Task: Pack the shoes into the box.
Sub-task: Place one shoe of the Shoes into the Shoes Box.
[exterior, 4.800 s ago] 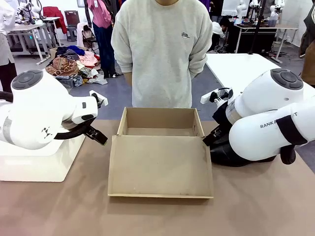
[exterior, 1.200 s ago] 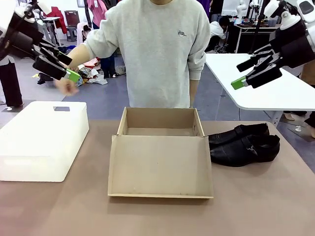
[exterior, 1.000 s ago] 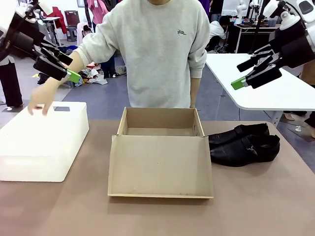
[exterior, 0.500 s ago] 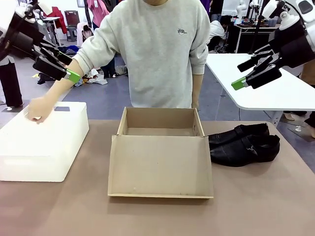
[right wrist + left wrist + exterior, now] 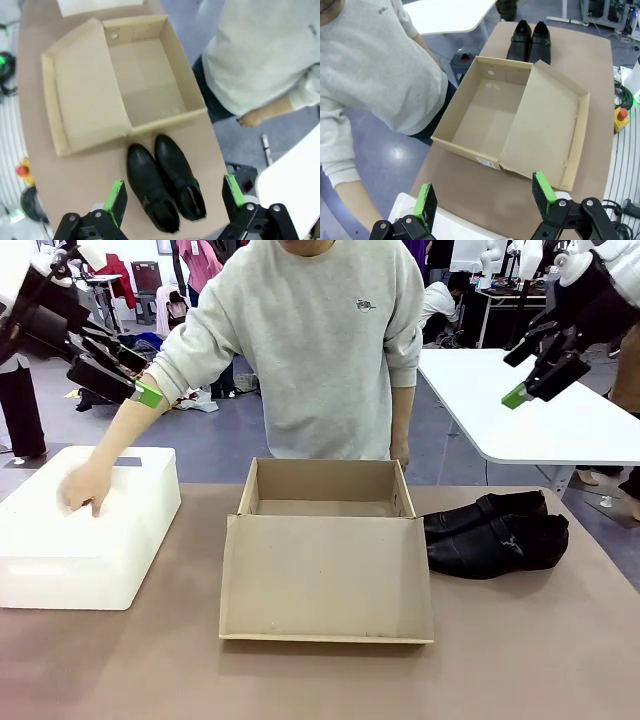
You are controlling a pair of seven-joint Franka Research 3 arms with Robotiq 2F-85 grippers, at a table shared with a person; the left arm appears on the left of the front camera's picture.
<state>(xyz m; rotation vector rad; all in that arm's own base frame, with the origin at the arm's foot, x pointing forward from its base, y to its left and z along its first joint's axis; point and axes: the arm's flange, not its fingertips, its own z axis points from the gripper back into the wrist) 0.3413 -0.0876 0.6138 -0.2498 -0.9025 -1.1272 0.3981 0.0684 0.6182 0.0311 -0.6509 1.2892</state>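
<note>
The shoes (image 5: pixel 495 532) are set side by side at 3 o'clock of the box (image 5: pixel 325 580), just beside it. What may be a white label (image 5: pixel 485 161) on its wall cannot be read. The left gripper (image 5: pixel 485 192) and right gripper (image 5: pixel 174 192) are held spread apart, empty.

A white bin (image 5: pixel 95 565) sits at the brown table's (image 5: pixel 520 660) left edge. A person in a grey sweatshirt (image 5: pixel 320 350) stands at its far edge, a white table (image 5: pixel 570 430) behind.
</note>
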